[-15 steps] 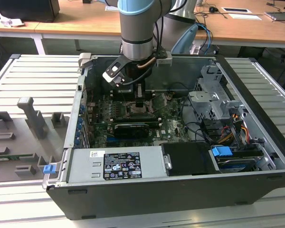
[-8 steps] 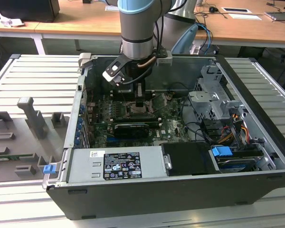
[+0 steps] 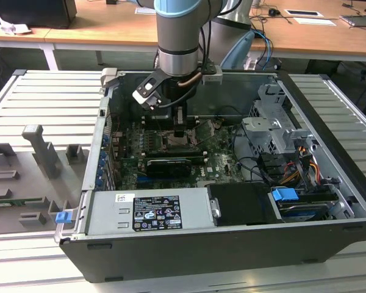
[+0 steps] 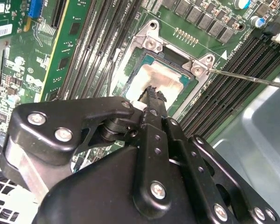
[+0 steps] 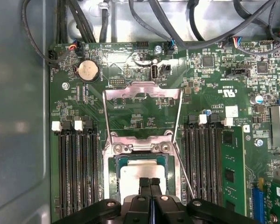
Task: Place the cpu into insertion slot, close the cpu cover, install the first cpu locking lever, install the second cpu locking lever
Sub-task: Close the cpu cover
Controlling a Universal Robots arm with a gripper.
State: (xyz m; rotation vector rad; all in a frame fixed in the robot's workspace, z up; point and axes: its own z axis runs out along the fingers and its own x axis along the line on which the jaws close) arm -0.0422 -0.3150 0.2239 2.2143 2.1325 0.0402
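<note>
Exterior view: gripper (image 3: 179,130) is down inside the open computer case (image 3: 171,256), over the motherboard (image 3: 222,160), beyond the power supply (image 3: 149,210) along the near wall.

Second wrist view: fingers (image 4: 151,105) pressed together, tips at the cpu (image 4: 161,79), which sits in the insertion slot (image 4: 171,56); contact unclear.

First wrist view: cpu cover (image 5: 142,92) swung open, standing raised off the slot's hinge edge. A locking lever (image 5: 183,169) angles free beside the slot.

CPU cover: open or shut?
Open. In the first wrist view the cpu cover stands raised off the insertion slot, and the cpu lies uncovered.
</note>
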